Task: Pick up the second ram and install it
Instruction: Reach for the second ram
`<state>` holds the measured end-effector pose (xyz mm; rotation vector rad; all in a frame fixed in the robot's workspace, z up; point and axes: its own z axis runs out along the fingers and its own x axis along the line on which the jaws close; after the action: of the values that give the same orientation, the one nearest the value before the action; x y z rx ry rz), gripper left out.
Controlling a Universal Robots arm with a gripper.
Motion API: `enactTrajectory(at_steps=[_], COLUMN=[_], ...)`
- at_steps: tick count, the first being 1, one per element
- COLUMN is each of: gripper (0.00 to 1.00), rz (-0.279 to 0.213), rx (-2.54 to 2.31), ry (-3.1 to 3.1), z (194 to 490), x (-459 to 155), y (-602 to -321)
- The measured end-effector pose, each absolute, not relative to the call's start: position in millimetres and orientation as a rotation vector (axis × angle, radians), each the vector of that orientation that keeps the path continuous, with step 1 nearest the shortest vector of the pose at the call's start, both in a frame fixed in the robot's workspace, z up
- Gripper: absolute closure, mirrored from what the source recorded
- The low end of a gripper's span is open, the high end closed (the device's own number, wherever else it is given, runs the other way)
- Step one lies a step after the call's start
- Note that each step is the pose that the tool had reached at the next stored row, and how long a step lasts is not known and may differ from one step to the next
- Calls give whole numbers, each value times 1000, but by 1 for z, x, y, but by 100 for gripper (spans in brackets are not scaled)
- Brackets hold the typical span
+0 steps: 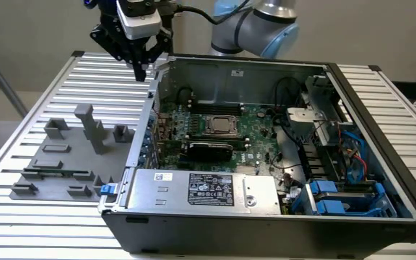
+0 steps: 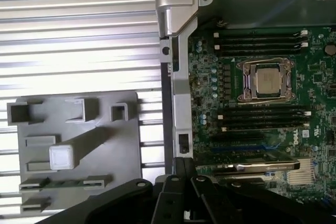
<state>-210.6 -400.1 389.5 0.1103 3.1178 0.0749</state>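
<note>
A slatted tabletop (image 1: 20, 227) carries a grey tray (image 1: 38, 162) at the exterior view's left and an open case (image 1: 266, 230) to its right. The tray holds low blocks and one tall post (image 1: 92, 129). The ram (image 1: 56, 173) lies flat in the tray's near part, a thin green strip between two grey clips. In the wrist view the ram (image 2: 65, 183) sits in that same row of clips, just beside the post (image 2: 62, 157).

The end effector (image 1: 141, 75) hangs above the tabletop at the far side, beyond the tray and just beside the far left corner of the case. Its fingers are pressed together to a point and hold nothing. It is well apart from the ram. In the wrist view the dark end effector (image 2: 184, 169) lies over the case's left wall.

Inside the case the motherboard (image 1: 255, 154) lies flat, with the CPU (image 1: 222, 125) near its middle and dark memory slots (image 2: 260, 41) on either side of it. A black bar (image 1: 208, 146) crosses the board nearer the camera. A silver power supply (image 1: 201, 189) fills the near left of the case. Blue drive caddies (image 1: 338, 197) sit at the near right.
</note>
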Motion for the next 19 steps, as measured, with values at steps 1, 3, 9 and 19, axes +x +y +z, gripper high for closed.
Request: enactTrajectory(at_steps=[1,3,9,19], gripper=[89,89,89,89], rz=[75,74,72,63], rx=[110,110,110,110], ry=[3118,3118,3118,3118], z=[389,389,386,381], x=[-215,-224,-252,-297], y=[-400,-400,-401,-402])
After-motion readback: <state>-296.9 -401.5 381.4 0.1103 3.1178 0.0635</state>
